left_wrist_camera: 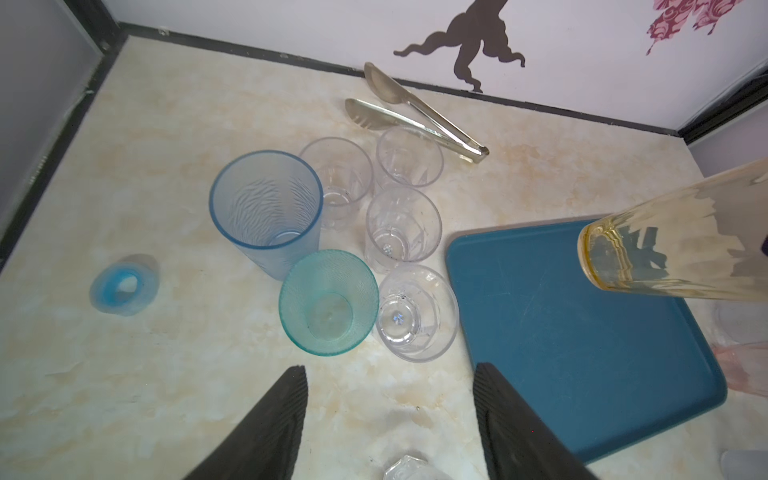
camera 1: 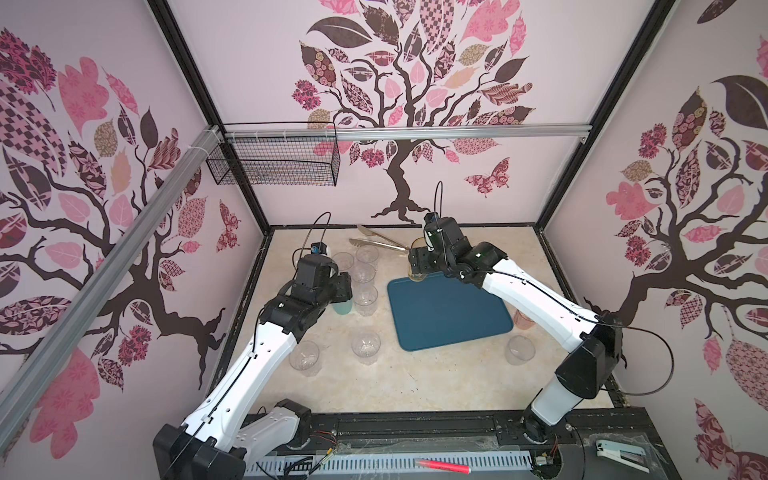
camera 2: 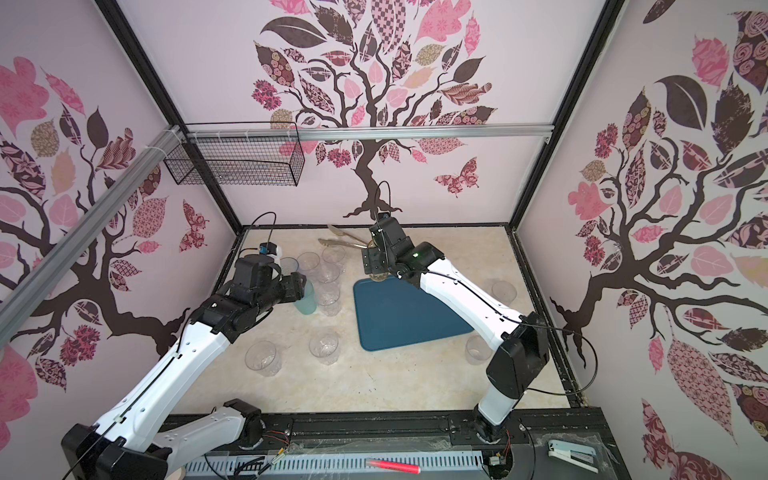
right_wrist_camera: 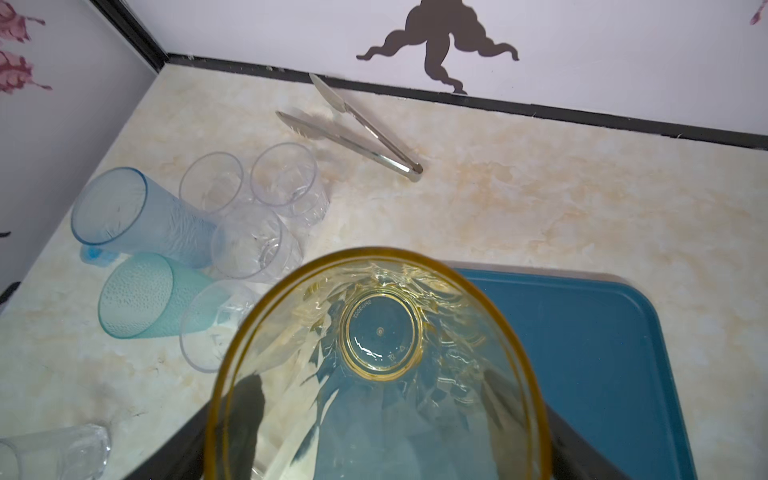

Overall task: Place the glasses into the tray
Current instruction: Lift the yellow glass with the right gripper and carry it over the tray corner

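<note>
Right end effector grips the amber glass over the far corner of the tray: lower straight, base flat, release gently; left end effector gapes empty

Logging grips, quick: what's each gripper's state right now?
Left gripper: open, holding nothing.
Right gripper: closed on the tall amber-tinted transparent tumbler.

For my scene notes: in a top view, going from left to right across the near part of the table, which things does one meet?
First clear glass → second clear glass → tray → third clear glass.
</note>
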Tool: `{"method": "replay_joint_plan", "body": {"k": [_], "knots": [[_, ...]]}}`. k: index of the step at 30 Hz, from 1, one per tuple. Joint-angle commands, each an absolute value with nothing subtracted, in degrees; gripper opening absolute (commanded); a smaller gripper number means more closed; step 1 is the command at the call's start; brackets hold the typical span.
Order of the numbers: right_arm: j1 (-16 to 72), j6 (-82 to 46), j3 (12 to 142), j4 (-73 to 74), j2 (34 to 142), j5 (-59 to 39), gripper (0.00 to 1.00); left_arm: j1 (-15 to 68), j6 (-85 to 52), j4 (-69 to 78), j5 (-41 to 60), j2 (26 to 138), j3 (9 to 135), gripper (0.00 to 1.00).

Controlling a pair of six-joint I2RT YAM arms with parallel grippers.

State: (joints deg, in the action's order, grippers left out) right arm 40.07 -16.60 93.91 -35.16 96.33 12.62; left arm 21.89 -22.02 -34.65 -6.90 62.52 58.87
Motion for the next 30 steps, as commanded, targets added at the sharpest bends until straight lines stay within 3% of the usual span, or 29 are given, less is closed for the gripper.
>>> {"method": "replay_joint_plan", "body": {"k": [1, 14, 30], "knots": [[40.38, -15.12, 94.40, -34.01, 100.42, 13.05, 0.82, 21.91, -23.81, -28.75, -2.23, 62.94, 56.44, 0.66], [40.38, -16.06, 99.92, -32.85, 114.55, 7.96, 0.84, 21.96, -22.74, -26.92, -3.16, 62.96, 53.23, 0.66], [40.44, -15.87, 106.13, -33.24, 123.63, 7.84, 0.85, 21.93, -21.88, -26.50, -4.03, 61.93, 51.46, 0.66]]}}
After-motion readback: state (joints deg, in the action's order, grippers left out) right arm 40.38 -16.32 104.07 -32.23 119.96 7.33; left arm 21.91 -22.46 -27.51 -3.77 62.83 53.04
